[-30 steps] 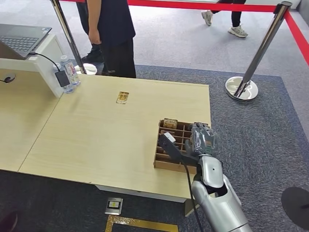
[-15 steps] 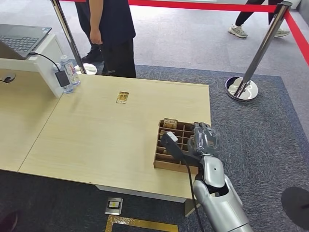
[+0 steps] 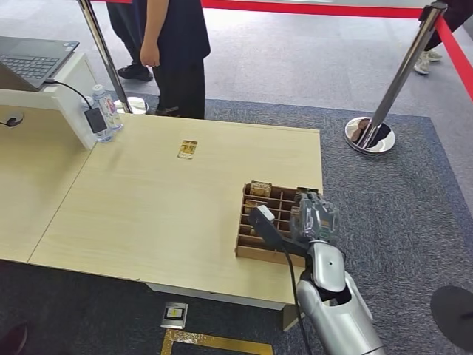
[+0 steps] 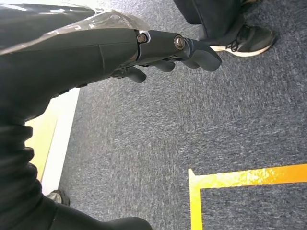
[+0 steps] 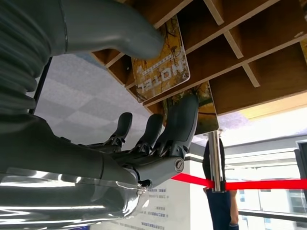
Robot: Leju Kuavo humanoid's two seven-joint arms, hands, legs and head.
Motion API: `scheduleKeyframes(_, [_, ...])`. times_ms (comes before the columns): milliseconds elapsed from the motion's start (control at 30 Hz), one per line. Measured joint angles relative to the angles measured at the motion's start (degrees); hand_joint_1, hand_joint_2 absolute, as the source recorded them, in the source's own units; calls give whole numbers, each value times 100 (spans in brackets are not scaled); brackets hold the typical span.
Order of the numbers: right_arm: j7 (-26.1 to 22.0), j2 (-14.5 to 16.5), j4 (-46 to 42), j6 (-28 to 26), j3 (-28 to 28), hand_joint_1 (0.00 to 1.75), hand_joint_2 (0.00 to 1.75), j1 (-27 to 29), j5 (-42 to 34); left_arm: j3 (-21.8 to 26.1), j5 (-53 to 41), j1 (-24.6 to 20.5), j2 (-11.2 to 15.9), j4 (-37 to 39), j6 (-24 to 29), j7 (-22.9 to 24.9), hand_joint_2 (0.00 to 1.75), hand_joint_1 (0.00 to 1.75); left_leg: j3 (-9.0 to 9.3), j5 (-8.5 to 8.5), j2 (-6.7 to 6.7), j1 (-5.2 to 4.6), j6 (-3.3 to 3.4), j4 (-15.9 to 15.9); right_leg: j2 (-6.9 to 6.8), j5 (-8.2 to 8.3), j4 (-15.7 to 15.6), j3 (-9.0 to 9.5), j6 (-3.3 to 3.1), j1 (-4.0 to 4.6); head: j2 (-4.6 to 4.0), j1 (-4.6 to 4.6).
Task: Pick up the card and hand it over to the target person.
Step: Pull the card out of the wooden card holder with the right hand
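While its left hand (image 4: 159,50) hangs slack-fingered and unladen over the carpet, the right hand (image 3: 313,216) reaches into the wooden slotted tray (image 3: 253,251), thumb and fingers bracketing an upright hotel card (image 5: 162,60); whether they grip it is unclear. Beyond the table (image 3: 145,207) waits a person (image 3: 176,52).

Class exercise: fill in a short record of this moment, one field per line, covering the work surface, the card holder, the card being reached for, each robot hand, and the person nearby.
surface: light wooden table
card holder: wooden divided tray near the table's right front edge
card: hotel card standing in a tray slot
right hand: at the tray, thumb and fingers closing around the hotel card
left hand: hangs over the carpet, holds nothing
person: stands beyond the table's far edge
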Motion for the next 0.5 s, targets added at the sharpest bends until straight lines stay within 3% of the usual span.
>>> scheduleKeyframes(500, [-2,134,319,31,54,73,175,-176,194,-7,5,-14,-14,-5,-4,49,175,0,1,0,5,-1,0,-1,5,1,1,-1,0,-1,0,0])
